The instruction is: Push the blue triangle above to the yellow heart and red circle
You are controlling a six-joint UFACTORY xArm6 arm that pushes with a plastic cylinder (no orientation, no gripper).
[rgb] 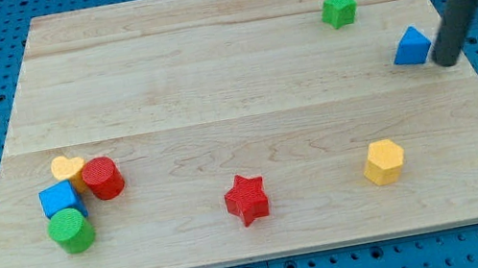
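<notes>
The blue triangle [411,46] lies near the board's right edge, in the upper right. My tip [447,62] stands just to its right, very close or touching. The yellow heart [67,169] and the red circle [102,177] sit side by side at the view's lower left, far from the triangle.
A blue cube [60,199] and a green circle [72,230] crowd just below the heart. A green star [338,8] lies upper right, a red star [247,198] bottom centre, a yellow hexagon [384,161] lower right. The wooden board [234,105] rests on blue pegboard.
</notes>
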